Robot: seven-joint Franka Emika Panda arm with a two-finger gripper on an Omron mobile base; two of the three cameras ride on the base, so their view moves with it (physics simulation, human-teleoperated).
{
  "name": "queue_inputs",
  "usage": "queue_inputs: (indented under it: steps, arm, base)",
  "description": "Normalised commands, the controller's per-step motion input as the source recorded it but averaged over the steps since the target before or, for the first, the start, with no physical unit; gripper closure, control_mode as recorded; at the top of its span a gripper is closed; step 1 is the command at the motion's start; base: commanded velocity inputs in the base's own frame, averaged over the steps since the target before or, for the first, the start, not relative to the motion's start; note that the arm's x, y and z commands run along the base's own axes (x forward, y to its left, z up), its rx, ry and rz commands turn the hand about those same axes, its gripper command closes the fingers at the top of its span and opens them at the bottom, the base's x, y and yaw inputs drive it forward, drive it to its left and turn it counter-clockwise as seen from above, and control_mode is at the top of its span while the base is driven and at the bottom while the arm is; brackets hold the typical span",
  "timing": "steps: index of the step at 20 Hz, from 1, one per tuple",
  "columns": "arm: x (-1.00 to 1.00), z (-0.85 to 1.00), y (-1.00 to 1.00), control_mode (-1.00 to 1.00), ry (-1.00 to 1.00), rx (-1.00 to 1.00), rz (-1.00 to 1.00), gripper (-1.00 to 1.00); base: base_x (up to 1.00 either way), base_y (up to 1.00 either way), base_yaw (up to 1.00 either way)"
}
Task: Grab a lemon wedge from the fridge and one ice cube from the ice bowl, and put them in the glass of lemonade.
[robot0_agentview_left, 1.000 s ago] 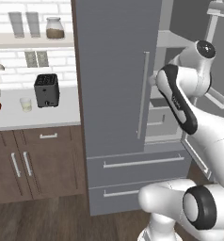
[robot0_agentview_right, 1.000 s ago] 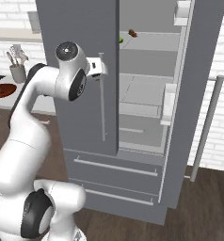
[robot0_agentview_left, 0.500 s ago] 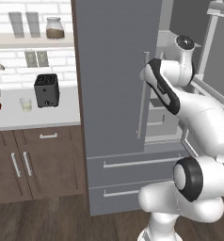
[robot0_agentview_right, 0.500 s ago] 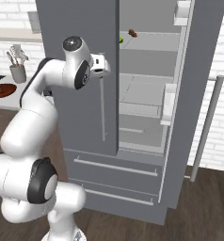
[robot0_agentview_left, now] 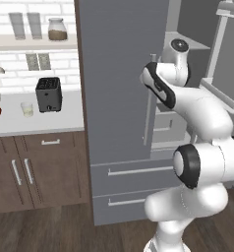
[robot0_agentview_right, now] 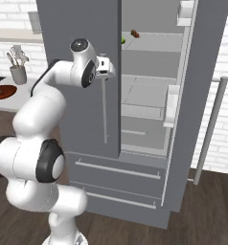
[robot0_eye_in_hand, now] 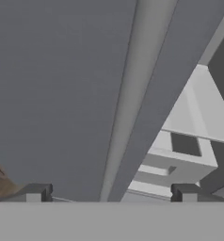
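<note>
Fridge [robot0_agentview_right: 77, 28] stands half open — your gripper [robot0_eye_in_hand: 111, 192], jaws wide and empty, is by the closed left door's handle.

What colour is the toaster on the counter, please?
The toaster is black, best seen in the left base view.

Over the last second the white arm has swung its elbow toward the closed left door of the tall flat grey fridge [robot0_agentview_left: 124, 83]. The hand [robot0_agentview_right: 108, 68], jaws wide, now sits beside that door's long vertical silver bar handle [robot0_agentview_right: 105, 110], near its top end, having shifted slightly toward the open side.
</note>
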Motion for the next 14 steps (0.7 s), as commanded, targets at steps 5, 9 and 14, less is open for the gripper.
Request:
queue_inputs:
  steps: [5,9,14]
  arm:
    - [0.4,-0.27,0.0,-1.0,0.0,0.0,0.0,-1.0]
    - [0.47,-0.21,0.0,-1.0,0.0,0.0,-0.04,-1.0]
    - [0.37,-0.02,0.0,-1.0,0.0,0.0,-0.08,-1.0]
  base:
    - [0.0,0.0,0.0]
    - [0.0,0.0,0.0]
    - [0.0,0.0,0.0]
